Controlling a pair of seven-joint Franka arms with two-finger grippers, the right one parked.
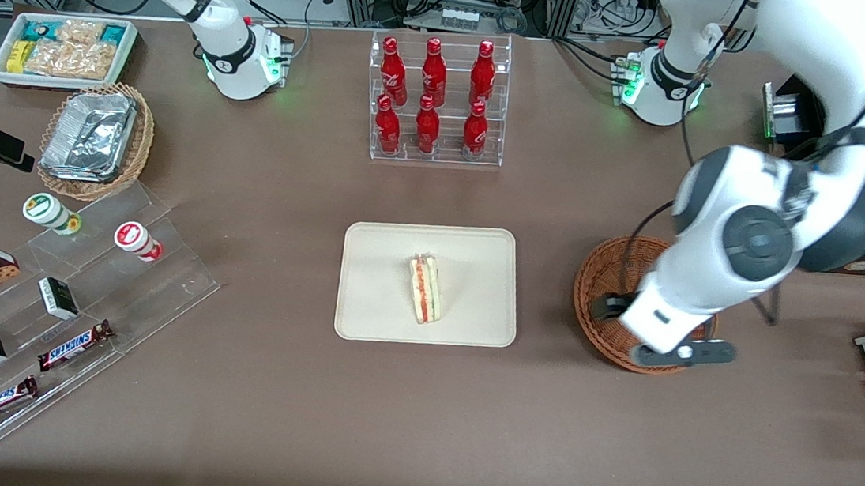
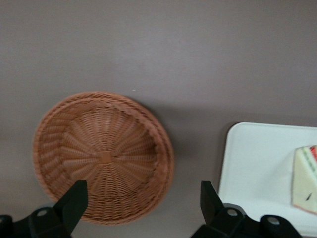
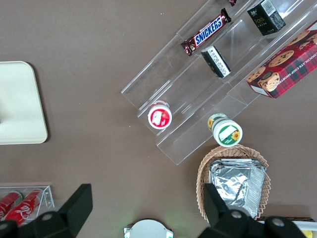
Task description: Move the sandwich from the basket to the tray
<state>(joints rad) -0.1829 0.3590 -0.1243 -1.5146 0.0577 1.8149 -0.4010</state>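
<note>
Nearest the front camera among the task's things, the sandwich (image 1: 426,288) lies flat on the tray (image 1: 371,301), roughly at its middle, its red and green filling edge showing. Beside the tray, toward the working arm's end of the desk (image 1: 416,416), sits the basket (image 1: 594,290), with nothing in it as the wrist view shows (image 2: 104,156). Above the basket hangs the gripper (image 2: 143,210), its fingers (image 2: 74,201) spread wide apart and holding nothing. The tray's corner (image 2: 247,163) and the sandwich's tip (image 2: 304,178) show in that same view. Farther from the front camera, a clear rack of red bottles (image 1: 434,100) stands on the desk.
</note>
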